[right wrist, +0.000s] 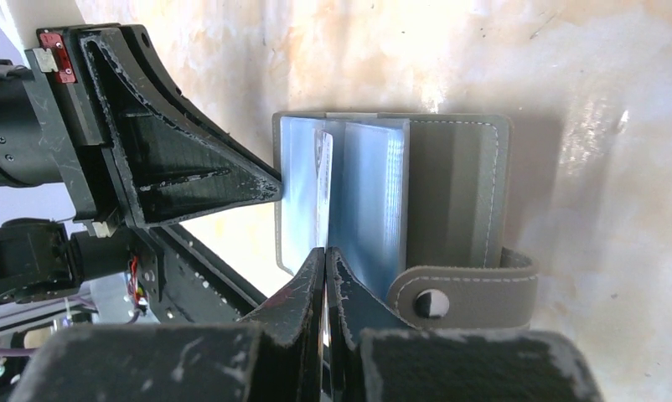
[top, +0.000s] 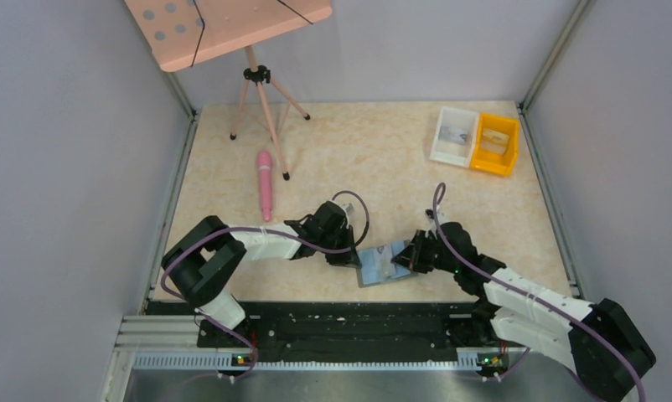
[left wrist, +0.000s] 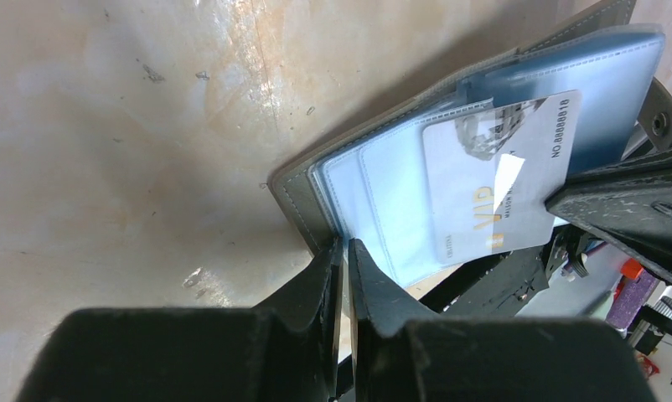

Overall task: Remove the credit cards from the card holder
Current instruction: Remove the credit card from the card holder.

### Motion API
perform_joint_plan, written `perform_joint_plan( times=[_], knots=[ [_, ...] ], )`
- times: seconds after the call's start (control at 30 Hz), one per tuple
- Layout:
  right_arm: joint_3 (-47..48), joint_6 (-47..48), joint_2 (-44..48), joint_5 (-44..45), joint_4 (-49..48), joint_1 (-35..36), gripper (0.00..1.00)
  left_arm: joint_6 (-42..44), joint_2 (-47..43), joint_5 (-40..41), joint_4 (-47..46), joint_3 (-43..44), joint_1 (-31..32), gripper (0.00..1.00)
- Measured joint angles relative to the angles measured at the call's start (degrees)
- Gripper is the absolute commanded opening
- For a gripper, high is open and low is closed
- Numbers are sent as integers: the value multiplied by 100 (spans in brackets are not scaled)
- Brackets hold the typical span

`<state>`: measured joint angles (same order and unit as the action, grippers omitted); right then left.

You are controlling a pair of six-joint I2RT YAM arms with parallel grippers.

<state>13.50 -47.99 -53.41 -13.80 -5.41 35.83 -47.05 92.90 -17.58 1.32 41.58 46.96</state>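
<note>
My left arm (top: 261, 241), right arm (top: 529, 301): white links, black joints, purple cables (top: 440, 194) trailing along each. My fingers (right wrist: 295, 293): black, wedge-shaped, scuffed pale. Small red tag (right wrist: 52, 43) on left arm's end housing.

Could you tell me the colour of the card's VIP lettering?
Gold lettering on a pale card; left wrist view.

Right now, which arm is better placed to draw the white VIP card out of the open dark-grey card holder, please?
Right. The right gripper is shut on the edge of the white VIP card, while the left gripper clamps the dark-grey folding card holder, bracing it.
</note>
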Motion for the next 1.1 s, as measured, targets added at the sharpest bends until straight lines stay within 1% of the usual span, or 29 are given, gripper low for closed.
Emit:
perform_joint_plan(
  times=[0.2,0.63,0.8,0.93,1.1],
  knots=[
    [0,46,400,133,378,-85,0,-17,-4,7,0,0,0,13],
    [0,-66,999,365,905,-190,0,-83,-74,142,72,0,26,18],
    [0,-177,1272,393,1075,-190,0,-107,-256,240,372,0,26,27],
    [0,-317,1346,372,1091,-190,0,-127,-435,302,678,50,26,40],
    [-13,-610,1370,216,756,-190,0,-153,-745,374,883,275,44,49]
  ],
)
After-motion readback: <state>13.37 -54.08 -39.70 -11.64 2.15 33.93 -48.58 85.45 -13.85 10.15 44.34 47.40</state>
